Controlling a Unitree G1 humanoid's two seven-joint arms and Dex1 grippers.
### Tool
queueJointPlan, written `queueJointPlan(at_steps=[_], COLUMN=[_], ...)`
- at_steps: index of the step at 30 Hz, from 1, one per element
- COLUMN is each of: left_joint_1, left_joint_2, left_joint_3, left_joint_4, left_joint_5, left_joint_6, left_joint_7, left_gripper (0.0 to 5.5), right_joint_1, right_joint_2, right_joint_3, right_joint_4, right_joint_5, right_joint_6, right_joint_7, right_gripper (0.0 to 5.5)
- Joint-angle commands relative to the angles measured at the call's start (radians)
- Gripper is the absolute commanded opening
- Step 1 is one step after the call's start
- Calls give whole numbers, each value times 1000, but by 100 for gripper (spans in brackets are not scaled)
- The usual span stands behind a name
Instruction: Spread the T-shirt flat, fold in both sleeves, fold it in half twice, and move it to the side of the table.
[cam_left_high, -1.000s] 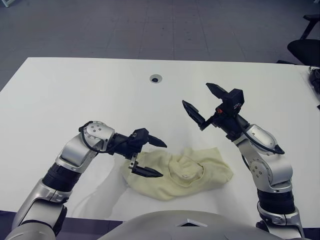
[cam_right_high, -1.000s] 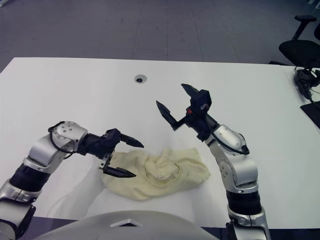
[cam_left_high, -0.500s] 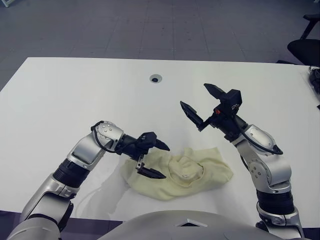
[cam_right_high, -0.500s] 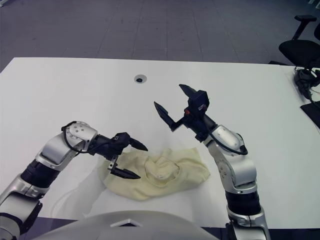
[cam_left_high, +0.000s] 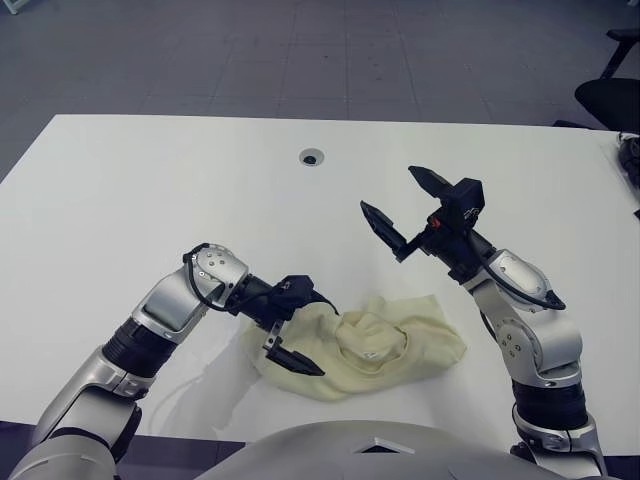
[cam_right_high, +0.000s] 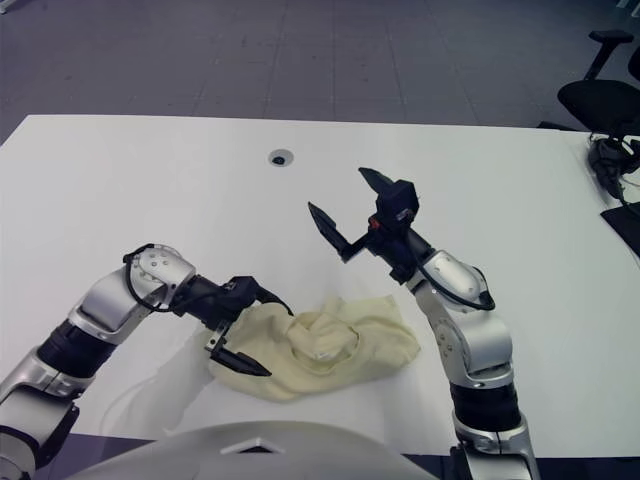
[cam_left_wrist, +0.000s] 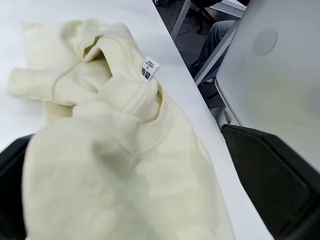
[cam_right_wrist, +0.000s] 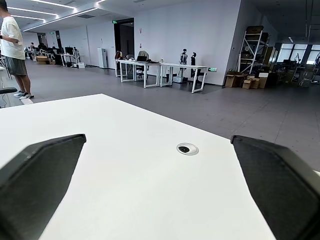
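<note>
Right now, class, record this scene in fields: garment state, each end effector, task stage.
Table: white, cable port farther back
T-shirt: crumpled heap near the table's front edge, not spread
Left end effector: open, fingers straddling the shirt's edge
Right end effector: open, raised above the table beyond the shirt, empty
Stage: spreading not yet done

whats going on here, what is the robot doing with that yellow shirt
The robot is working on a crumpled pale yellow T-shirt near the white table's front edge. Its left tool is open, fingers straddling the shirt's left edge. The right tool, also open, hangs above the table beyond the shirt. Nothing is spread or folded yet.
</note>
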Motion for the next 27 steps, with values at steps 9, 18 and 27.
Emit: queueJointPlan(at_steps=[9,18,27], left_joint_1=[-18,-32,3], left_joint_2=[8,-32,34], left_joint_3=[60,61,1], left_joint_4=[-23,40,20], left_joint_5=[-57,11,61], left_joint_6=[33,-37,-89], left_joint_7=[6,77,10], left_gripper=[538,538,538], right_joint_1=[1,-4,-5], right_joint_2=[-1,-1,-2], right_joint_3=[5,9,12], right_joint_4=[-6,-8,-7], right_joint_5=[-8,-9,-9], right_joint_6=[6,11,8], right_joint_7=[-2,-3,-4], right_gripper=[540,540,540])
